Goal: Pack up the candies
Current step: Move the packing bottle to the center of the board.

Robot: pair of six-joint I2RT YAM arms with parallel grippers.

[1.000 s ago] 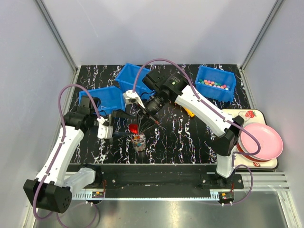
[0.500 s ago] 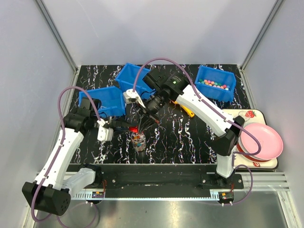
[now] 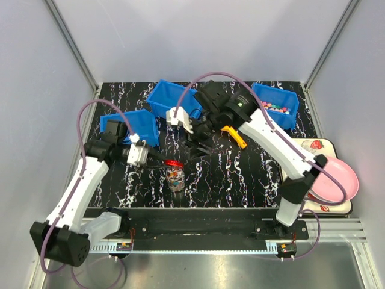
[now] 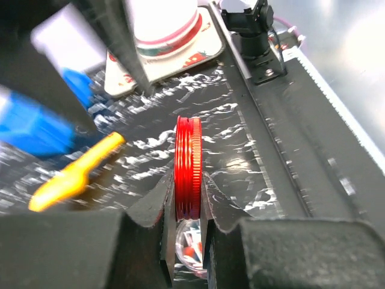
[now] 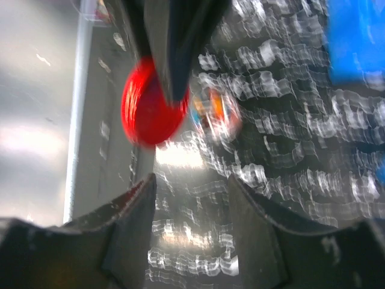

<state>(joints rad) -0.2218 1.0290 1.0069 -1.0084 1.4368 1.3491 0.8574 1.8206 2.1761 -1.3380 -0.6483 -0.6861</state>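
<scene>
Handover is done since a second ago. Back then the right gripper (image 5: 191,180) pinches the red lid (image 4: 187,158) beside the jar (image 3: 175,178) and the left gripper (image 4: 188,201) stands wide nearby. Now the left one is pressed onto the lid, one finger on each flat face; the right one is off it, fingers spread with nothing between, arm drawn back toward the far edge of the table (image 3: 240,174); lid barely shifts and hangs well above the jar mouth; jar is where it was.

Candies (image 4: 189,250): one batch in the jar, close to the near edge, left of centre; more loose in the blue bin (image 3: 283,120) at the far right corner; yellow scoop (image 3: 234,136) lies mid-table beside the right arm.

Risks, my read:
- the grip spans the lid's faces, so one finger covers the underside; that likely blocks seating on the mouth; pushing down anyway tips the jar and spills candies
- thin lid in a narrow pinch; any twist to thread it can pivot it out, and it rolls off
- nothing braces the jar; screwing torque spins or topples it
- lid tilt against the mouth can't be read from here; cross-threading is possible
- right wrist view is motion-blurred, so that arm is moving close to the left fingers; a clip knocks the lid loose
</scene>
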